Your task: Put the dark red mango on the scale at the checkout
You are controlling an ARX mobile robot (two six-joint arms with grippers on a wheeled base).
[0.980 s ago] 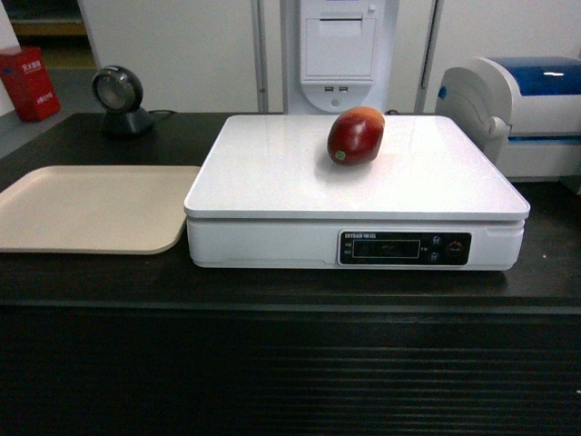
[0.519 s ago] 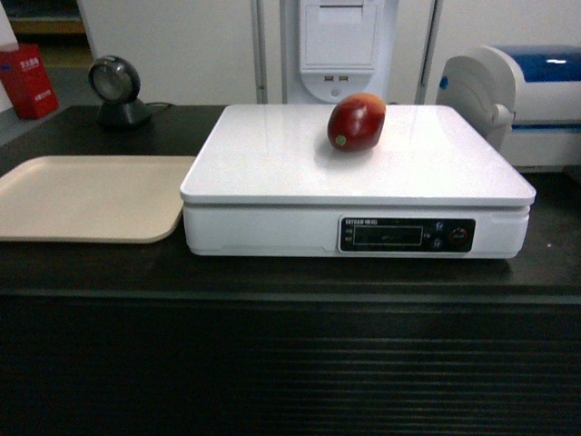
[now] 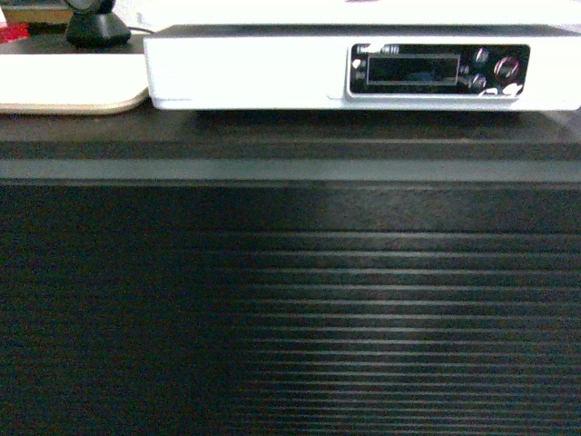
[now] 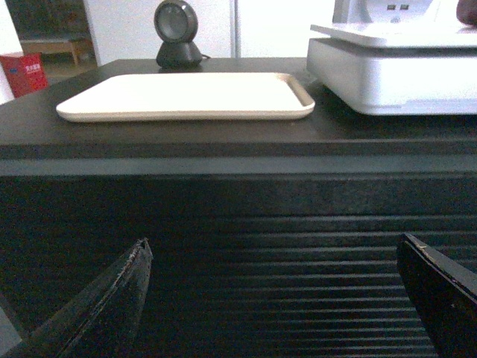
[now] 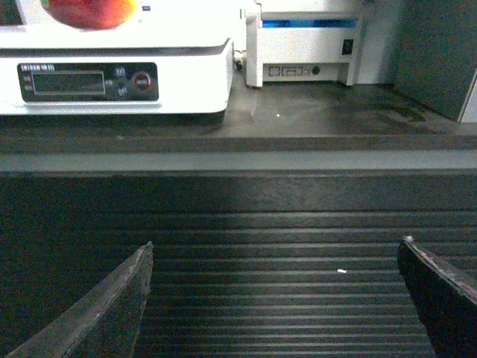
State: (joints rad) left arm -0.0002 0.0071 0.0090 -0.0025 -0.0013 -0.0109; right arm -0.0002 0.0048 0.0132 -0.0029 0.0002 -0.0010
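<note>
The dark red mango (image 5: 89,11) lies on top of the white scale (image 5: 186,74), seen only at the top edge of both wrist views. In the head view the scale (image 3: 245,77) shows just its front with the black display strip, and the mango is out of view. The scale stands on the dark checkout (image 3: 290,300) with its ribbed front. My left gripper (image 4: 272,246) hangs open in front of the ribbed panel, below the counter top. My right gripper (image 5: 274,246) is open too, at the same height, holding nothing.
A beige tray (image 4: 186,95) lies left of the scale (image 4: 387,71), with a round black scanner (image 4: 177,33) behind it. A white-and-blue machine (image 5: 305,41) stands right of the scale. The counter's front edge (image 3: 290,168) is above both grippers.
The head view has dropped: from looking down on the scale top and mango, it now faces the counter's ribbed front. The mango has left that view.
</note>
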